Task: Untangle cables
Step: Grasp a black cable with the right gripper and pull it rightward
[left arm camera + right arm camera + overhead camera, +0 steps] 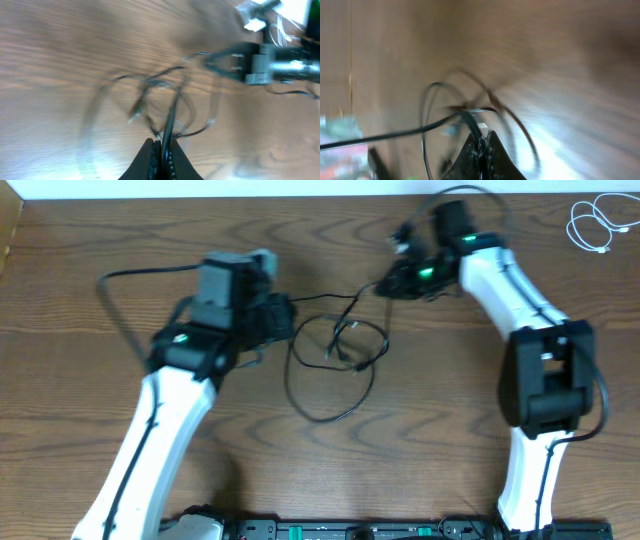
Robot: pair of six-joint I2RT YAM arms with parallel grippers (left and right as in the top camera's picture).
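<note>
The black cable [335, 352] lies in loose tangled loops on the wooden table between the two arms. My left gripper [291, 320] is at the left edge of the loops. In the left wrist view this gripper [163, 146] is shut on a strand of the black cable [170, 117]. My right gripper [384, 284] is at the upper right of the tangle, and a strand runs up to it. In the blurred right wrist view that gripper [483, 140] is shut with the black cable [471, 125] entering its jaws. The white cable [596, 222] lies coiled at the far right corner, apart from both grippers.
The right arm's own thicker black wire [470, 192] arcs above its wrist. Another thick wire [120, 280] loops out left of the left arm. The table's far edge [300, 198] meets a white wall. The right gripper [222, 59] shows in the left wrist view.
</note>
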